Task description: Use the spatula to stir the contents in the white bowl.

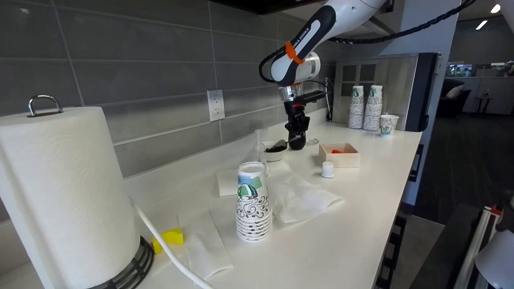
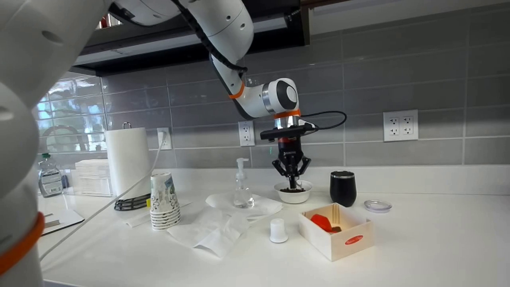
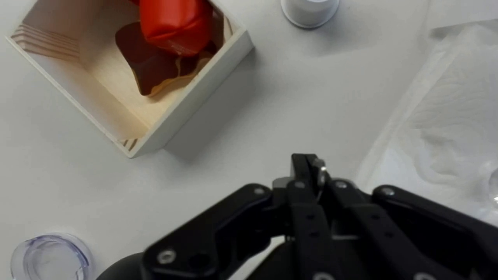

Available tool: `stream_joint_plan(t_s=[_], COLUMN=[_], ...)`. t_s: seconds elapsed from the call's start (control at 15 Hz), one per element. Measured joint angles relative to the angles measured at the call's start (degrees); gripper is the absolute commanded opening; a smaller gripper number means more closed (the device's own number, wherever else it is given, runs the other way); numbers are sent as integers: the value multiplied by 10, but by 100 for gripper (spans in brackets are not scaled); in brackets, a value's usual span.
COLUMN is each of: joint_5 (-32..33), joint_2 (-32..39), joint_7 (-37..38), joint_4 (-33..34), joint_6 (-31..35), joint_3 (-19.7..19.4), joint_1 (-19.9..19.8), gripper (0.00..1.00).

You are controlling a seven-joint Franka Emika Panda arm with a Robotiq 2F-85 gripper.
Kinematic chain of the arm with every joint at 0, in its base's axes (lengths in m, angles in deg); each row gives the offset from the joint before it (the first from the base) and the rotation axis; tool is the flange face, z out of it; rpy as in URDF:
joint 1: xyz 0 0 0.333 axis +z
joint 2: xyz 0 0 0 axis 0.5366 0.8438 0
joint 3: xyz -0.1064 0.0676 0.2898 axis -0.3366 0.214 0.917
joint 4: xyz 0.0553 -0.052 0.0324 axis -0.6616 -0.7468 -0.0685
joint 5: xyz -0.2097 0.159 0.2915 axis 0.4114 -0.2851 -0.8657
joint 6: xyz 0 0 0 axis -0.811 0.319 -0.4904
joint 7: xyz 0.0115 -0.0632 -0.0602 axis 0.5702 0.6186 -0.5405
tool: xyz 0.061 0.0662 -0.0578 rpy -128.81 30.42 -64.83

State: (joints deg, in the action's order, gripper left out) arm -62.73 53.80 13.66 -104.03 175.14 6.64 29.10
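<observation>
The white bowl point(image 1: 275, 157) stands near the wall with dark, crumbly contents, and it also shows in an exterior view point(image 2: 294, 197). My gripper point(image 2: 293, 184) points down over the bowl and is shut on the thin handle of the spatula. The spatula's dark blade point(image 1: 280, 145) is tilted down at the bowl's contents; how deep it reaches I cannot tell. In the wrist view, a shiny bit of the spatula point(image 3: 321, 173) shows between the closed fingertips point(image 3: 309, 161). The bowl is hidden behind the gripper there.
A black tumbler point(image 2: 343, 189) stands close beside the bowl, with a clear lid point(image 2: 377, 205) nearby. A soap pump bottle point(image 2: 243, 193) stands on the bowl's other side. A wooden box point(image 2: 350, 243) with a red item, a white cup-like piece point(image 2: 278, 230) and stacked paper cups point(image 2: 164, 201) stand in front.
</observation>
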Motion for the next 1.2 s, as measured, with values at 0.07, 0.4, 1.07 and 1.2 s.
stream_joint_plan(t_s=[0.07, 0.4, 1.07, 1.2], joint_5=[7, 24, -15, -24], joint_2=[2, 10, 11, 11], joint_7=[16, 34, -86, -89], joint_4=[0, 8, 30, 32], joint_6=[4, -27, -94, -87], joint_3=[-3, -5, 22, 22], joint_1=[3, 15, -4, -9], gripper=[1, 1, 1, 1])
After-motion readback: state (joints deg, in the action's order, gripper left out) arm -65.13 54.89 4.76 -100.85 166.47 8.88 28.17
